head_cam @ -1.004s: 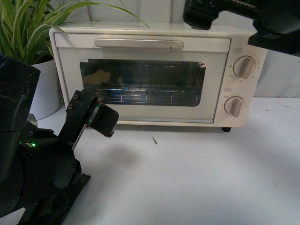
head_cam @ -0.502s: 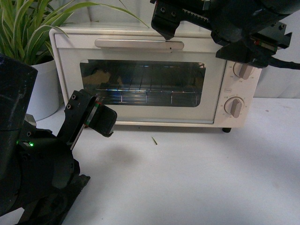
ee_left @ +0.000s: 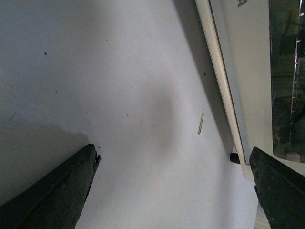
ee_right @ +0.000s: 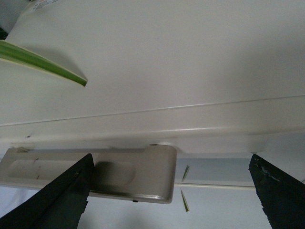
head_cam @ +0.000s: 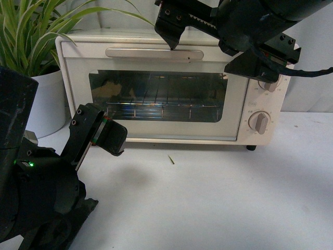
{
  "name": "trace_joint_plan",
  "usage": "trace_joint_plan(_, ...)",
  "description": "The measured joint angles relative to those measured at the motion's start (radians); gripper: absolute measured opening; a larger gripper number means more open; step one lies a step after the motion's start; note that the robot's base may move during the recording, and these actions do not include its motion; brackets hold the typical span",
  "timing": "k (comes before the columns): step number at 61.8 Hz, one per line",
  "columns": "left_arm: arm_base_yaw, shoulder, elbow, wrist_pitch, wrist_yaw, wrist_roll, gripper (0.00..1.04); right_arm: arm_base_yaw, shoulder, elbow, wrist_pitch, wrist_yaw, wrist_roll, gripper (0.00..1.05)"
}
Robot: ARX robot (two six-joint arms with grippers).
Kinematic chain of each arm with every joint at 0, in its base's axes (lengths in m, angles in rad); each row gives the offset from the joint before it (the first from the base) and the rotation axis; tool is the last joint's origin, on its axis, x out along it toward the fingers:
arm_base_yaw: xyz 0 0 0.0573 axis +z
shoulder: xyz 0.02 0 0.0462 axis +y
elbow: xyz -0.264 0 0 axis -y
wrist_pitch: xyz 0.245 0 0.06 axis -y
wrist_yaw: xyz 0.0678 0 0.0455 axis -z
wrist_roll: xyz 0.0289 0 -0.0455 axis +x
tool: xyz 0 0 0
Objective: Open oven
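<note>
Potted plant [head_cam: 31, 47], green sliver [head_cam: 170, 159] on table [head_cam: 218, 198]

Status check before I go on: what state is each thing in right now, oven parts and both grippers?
Oven door: shut.
Handle: ungripped.
Right gripper: open, empty, at the handle's right end.
Left gripper: open, empty, low beside the door's bottom edge.
Wire rack: inside, level.
Lower knob: setting unreadable.

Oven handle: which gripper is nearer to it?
Right. The right gripper is open at the right end of the handle; the left gripper sits low, by the lower left corner of the door.
</note>
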Motion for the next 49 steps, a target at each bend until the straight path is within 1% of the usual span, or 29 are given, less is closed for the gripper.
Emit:
trace_joint_plan(17,0.000,0.000,0.000,-0.001,0.000,-0.001,0.98,0.000,0.004,0.015,-0.050,-0.019,-0.001,0.95)
trace_joint_plan(33,0.000,0.000,-0.002,0.000,-0.001,-0.008,0.98,-0.006,-0.020,-0.024,-0.059,-0.092,0.008,0.95)
trace_joint_plan(38,0.000,0.000,-0.002,0.000,-0.001,-0.010,0.98,-0.006,-0.034,-0.050,-0.048,-0.108,0.007,0.95)
trace_joint_plan(43,0.000,0.000,-0.003,0.000,-0.001,-0.011,0.98,-0.002,-0.061,-0.109,0.000,-0.146,0.006,0.95)
trace_joint_plan(49,0.002,0.000,-0.003,0.000,0.000,-0.011,0.98,0.008,-0.085,-0.161,0.030,-0.164,0.000,0.95)
